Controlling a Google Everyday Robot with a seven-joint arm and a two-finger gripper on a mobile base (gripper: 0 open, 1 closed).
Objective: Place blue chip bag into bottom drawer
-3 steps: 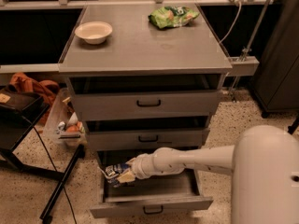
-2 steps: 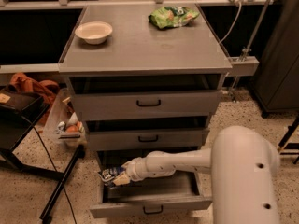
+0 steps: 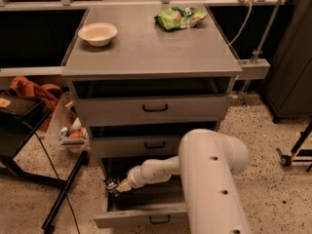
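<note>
A speckled terrazzo floor [image 3: 273, 155] is spreading under a grey metal cabinet [image 3: 146, 52], which is standing mid-frame with all three drawers pulled out by differing amounts. On its top, a pale bowl [image 3: 97, 33] is sitting toward ten o'clock and a green chip bag [image 3: 180, 17] is lying toward one o'clock, the two well apart. At nine o'clock from the cabinet, a clear bin [image 3: 63, 130] of small items is resting on the floor, just beside an orange cloth [image 3: 34, 89].

The bottom drawer [image 3: 141, 217] is standing open the farthest, its front panel showing at six o'clock. The white arm [image 3: 156, 169] is stretching from the large rounded joint at five o'clock across the drawer's opening toward nine o'clock. The gripper [image 3: 118, 185] is hanging over the drawer's left end, inside its walls. Its jaws seem to be pinching the blue chip bag [image 3: 111, 184] – the shadow there is making this hard to confirm. The bag is sticking out at the gripper's tip, close against the drawer's left wall, below the middle drawer [image 3: 146, 145].
</note>
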